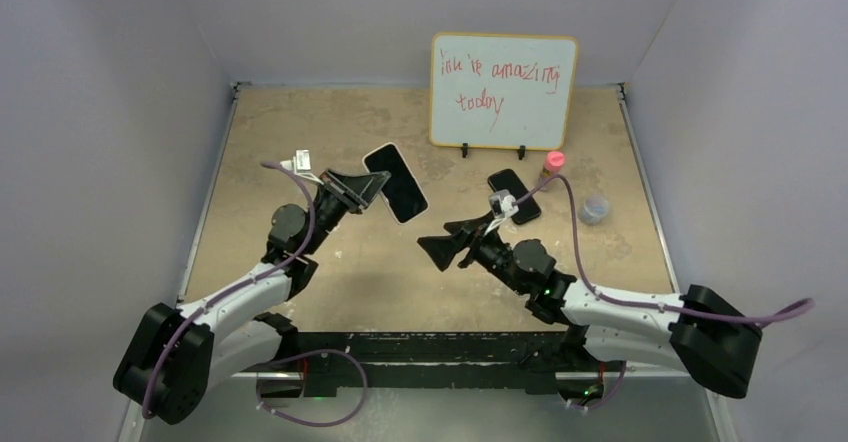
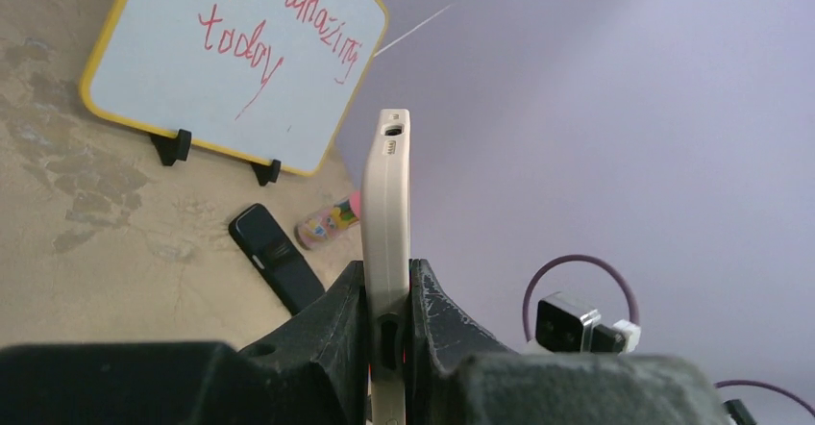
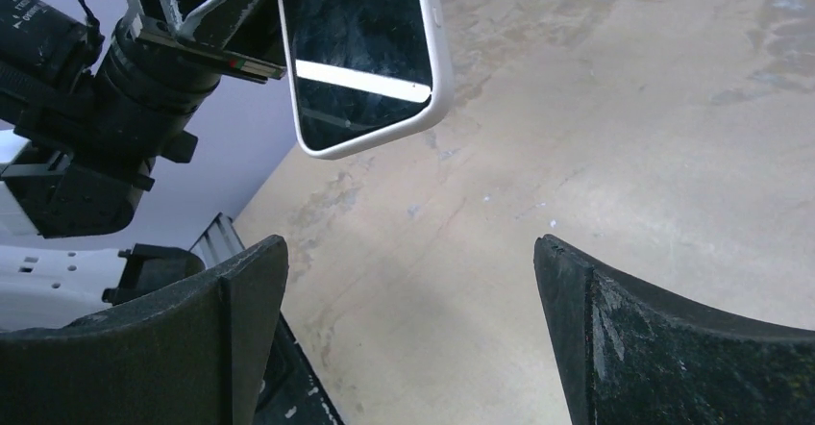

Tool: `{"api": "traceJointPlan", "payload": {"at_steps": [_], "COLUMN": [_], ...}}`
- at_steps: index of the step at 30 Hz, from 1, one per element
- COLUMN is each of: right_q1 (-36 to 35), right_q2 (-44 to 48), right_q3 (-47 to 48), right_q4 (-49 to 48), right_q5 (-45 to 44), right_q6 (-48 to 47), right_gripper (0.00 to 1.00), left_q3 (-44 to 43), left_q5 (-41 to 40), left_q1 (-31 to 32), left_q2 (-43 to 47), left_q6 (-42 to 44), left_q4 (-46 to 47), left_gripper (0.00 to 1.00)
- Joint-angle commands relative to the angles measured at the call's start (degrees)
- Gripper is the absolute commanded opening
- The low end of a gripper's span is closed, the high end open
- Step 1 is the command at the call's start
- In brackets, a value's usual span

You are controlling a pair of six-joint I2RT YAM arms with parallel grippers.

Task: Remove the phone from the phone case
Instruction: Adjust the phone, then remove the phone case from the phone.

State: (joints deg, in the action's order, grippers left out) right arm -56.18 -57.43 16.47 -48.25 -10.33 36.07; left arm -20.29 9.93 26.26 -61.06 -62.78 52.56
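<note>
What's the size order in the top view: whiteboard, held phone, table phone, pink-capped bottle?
1. Whiteboard
2. Held phone, though it sits raised nearer the camera, so its lead over the table phone is unsure
3. Table phone
4. Pink-capped bottle

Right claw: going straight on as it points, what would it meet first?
Probably the left arm or the cased phone it holds; the open claw points level, well above the table. Depth unclear.

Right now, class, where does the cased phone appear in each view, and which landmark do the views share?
Top external: phone left of centre, in the left gripper.
Left wrist: phone centre, edge-on, upright.
Right wrist: phone top left, screen showing.
Landmark: whiteboard, in top external and left wrist only.
</note>
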Motion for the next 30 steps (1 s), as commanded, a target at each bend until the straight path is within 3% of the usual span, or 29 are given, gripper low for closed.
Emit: {"api": "traceJointPlan", "payload": {"at_steps": [1,10,18,30], "right_q1": [0.0,-0.1,-0.1,-0.1], "right_q2": [-5.9,-14.2,-18.4,-22.3], "right_q3": [1.1,4.5,8.6,9.5], "right_q4": [-16.5,-28.6,-32.6,-36.7], "right_q5": [5.9,9.9,12.6,15.2], "right_q6": [-3.2,-0.8,1.0,1.8], "right_gripper": [0.99,0.97,0.91,0.66], "left_q3": [1.8,4.4,5.2,6.2], "left_q5": [-5.3,-6.7,-6.7,-6.7], "left_q1": [-0.2,1.4,2.1,2.6], "left_q2": [3.7,9.1,9.5,10.0], "left_q6": [-8.5,-12.5,-14.1,-16.0], "left_q4": [8.8,8.2,9.4,9.8], "left_gripper": [0.00,0.00,0.00,0.00]}}
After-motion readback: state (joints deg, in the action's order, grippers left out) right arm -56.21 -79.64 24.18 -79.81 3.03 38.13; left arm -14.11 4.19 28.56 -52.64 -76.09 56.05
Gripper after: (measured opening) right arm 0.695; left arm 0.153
